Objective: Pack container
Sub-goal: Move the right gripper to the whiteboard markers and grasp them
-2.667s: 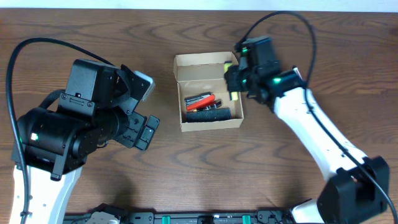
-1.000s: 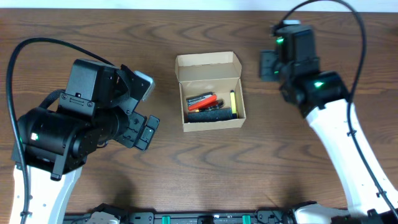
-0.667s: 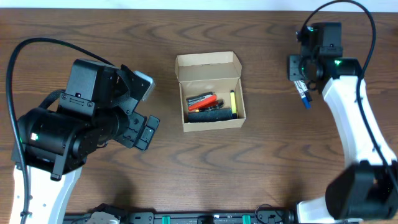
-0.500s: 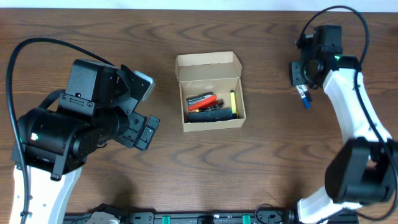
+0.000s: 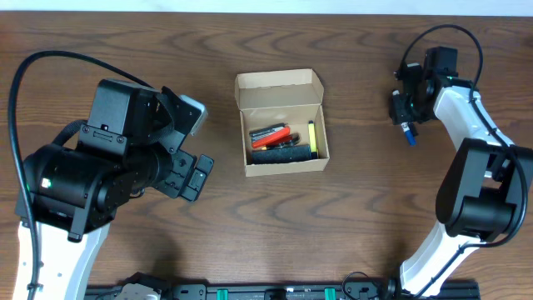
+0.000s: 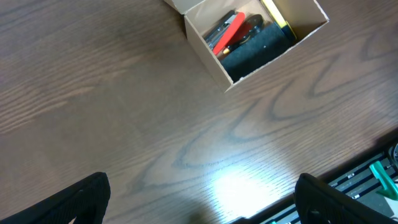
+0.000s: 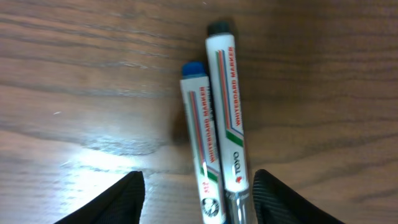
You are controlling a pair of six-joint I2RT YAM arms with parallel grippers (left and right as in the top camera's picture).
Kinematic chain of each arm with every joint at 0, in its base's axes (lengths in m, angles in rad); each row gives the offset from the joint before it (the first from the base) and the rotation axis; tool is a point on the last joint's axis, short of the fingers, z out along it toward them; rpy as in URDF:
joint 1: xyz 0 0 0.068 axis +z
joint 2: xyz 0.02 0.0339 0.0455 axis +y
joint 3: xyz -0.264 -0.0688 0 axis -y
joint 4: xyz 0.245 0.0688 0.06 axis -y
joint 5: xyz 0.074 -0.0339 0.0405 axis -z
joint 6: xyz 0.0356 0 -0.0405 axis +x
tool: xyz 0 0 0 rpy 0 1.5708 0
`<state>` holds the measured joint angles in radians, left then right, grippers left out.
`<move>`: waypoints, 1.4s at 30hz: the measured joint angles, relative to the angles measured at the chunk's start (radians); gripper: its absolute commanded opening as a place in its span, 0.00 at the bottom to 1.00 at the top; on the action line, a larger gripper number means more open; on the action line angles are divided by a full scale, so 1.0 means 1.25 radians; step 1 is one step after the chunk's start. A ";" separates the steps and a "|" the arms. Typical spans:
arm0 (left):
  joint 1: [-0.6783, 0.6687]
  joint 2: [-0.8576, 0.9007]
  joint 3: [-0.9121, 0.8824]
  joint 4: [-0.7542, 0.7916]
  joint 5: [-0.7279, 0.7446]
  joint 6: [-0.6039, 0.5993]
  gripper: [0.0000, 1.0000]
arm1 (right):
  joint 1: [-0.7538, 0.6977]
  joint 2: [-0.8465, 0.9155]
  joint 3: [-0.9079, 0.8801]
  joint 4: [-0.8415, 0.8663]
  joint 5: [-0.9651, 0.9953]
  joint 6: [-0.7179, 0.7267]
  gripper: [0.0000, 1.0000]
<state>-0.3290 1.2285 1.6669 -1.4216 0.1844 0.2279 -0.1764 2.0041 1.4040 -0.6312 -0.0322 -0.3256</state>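
Observation:
The container is a tan cardboard box, open, with its flap lid standing at the back. It holds a red marker, a black item and a yellow marker. It also shows at the top of the left wrist view. My right gripper is open at the far right of the table. Two whiteboard markers lie side by side between its fingers, one blue-capped and one dark-capped. In the overhead view only the capped ends of the markers show below that gripper. My left gripper is open and empty, left of the box.
The bulky left arm stands over the table's left side. A black rail runs along the front edge. Bare brown wood lies between the box and the right gripper.
The right gripper left the yellow marker in the box, swung right and came down over the two markers on the table. The left arm has not moved.

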 measured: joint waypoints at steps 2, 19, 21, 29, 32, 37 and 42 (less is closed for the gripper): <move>0.000 0.000 0.000 0.000 0.000 0.000 0.95 | -0.007 0.003 -0.001 0.006 -0.003 -0.010 0.67; 0.000 0.000 0.000 0.000 0.000 0.000 0.95 | -0.014 0.067 -0.001 0.030 -0.059 -0.070 0.72; 0.000 0.000 0.000 0.000 0.000 0.000 0.95 | -0.014 0.067 -0.001 0.030 -0.065 -0.070 0.70; 0.000 0.000 0.000 0.000 0.000 0.000 0.95 | -0.014 0.067 -0.001 0.016 -0.087 -0.050 0.66; 0.000 0.000 0.000 0.000 0.000 0.000 0.95 | -0.014 0.067 -0.001 0.011 -0.091 -0.040 0.65; 0.000 0.000 0.000 0.000 0.000 0.000 0.95 | -0.014 0.067 -0.001 0.012 -0.092 -0.035 0.67; 0.000 0.000 0.000 0.000 0.000 0.000 0.95 | -0.014 0.067 0.000 0.012 -0.097 -0.034 0.70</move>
<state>-0.3290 1.2285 1.6669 -1.4216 0.1844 0.2279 -0.1936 2.0880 1.4036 -0.6167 -0.1532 -0.3676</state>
